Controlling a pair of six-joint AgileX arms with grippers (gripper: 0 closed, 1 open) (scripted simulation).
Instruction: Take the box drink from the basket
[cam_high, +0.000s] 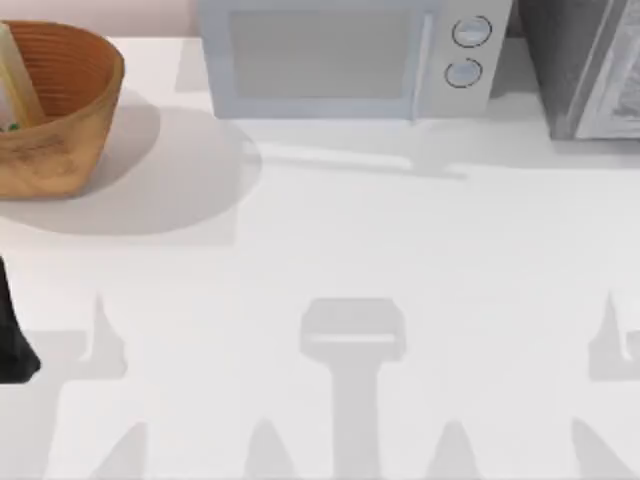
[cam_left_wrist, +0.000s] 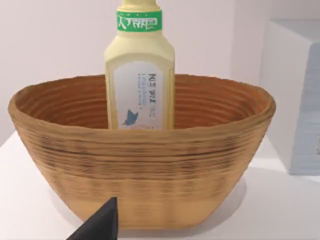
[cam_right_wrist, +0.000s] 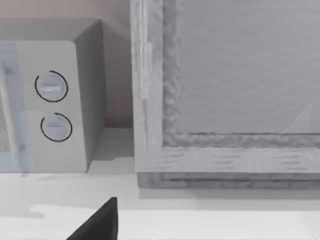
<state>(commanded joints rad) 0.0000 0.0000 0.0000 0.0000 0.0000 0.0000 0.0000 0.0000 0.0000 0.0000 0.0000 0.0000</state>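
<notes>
The box drink (cam_left_wrist: 140, 75) stands upright inside the basket (cam_left_wrist: 145, 175), its lower part hidden behind the near rim. In the left wrist view it reads as a bottle-like container, pale yellow-cream, with squared shoulders narrowing to a neck wrapped by a green band with white lettering. On its front is a large whitish label panel with small dark print and a little blue-green leaf or bird mark (too small to tell which). Its top runs out of the picture there.

The basket is a round woven bowl, tan-brown outside with darker streaks, and orange-brown with fine ribs inside. From above, the basket (cam_high: 55, 110) sits at the far left corner of the white surface (cam_high: 330, 240), and the box drink (cam_high: 15, 90) shows as a pale sliver against the left part of its interior, cut by the picture's edge.

To the right of the basket, along the back of the surface, stands a light grey microwave (cam_high: 345, 55) with two round dials on its right side. Further right, a grey cabinet-like block (cam_high: 585, 65) fills the far right corner.

The left gripper (cam_left_wrist: 102, 225) sits just in front of the basket's outer wall, low down; one dark fingertip is visible, so I cannot tell how its fingers stand. The right gripper (cam_right_wrist: 100, 222) faces the microwave's dials and the grey block, and I cannot tell its state either.
</notes>
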